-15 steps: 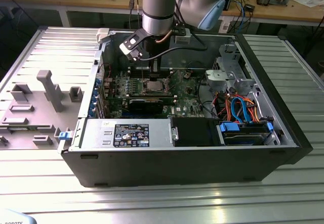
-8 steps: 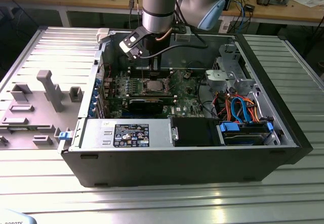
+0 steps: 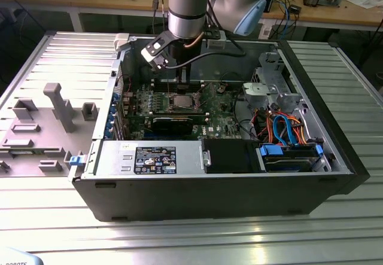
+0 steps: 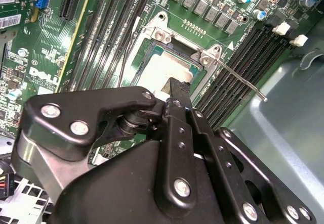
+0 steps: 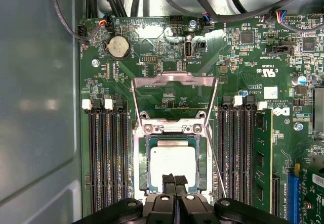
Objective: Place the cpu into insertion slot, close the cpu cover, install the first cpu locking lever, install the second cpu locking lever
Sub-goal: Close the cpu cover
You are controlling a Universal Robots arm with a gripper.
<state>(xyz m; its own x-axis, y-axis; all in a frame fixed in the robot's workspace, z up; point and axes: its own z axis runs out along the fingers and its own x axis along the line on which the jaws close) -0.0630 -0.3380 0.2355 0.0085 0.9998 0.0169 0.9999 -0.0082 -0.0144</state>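
The cpu (image 5: 172,159) lies flat in the insertion slot (image 5: 140,168), its silver-grey face up; in the second wrist view the cpu (image 4: 164,67) sits inside the silvery rim. The cpu cover (image 5: 174,78) stands open, swung back from its hinge away from the socket. A thin locking lever (image 5: 217,168) is raised beside the socket and sticks out free as a lever (image 4: 238,77) over the memory slots. My gripper (image 5: 174,178) is shut, its two fingertips together just over the cpu's near edge. In the exterior view the gripper (image 3: 182,94) reaches down into the case over the socket (image 3: 182,103).
Long black memory slots (image 5: 104,153) flank the socket on both sides. A black expansion card (image 3: 173,123) lies just in front of the socket. The case wall (image 3: 114,97), a drive cage (image 3: 272,88), bundled cables (image 3: 284,127) and the power supply (image 3: 149,157) hem in the board.
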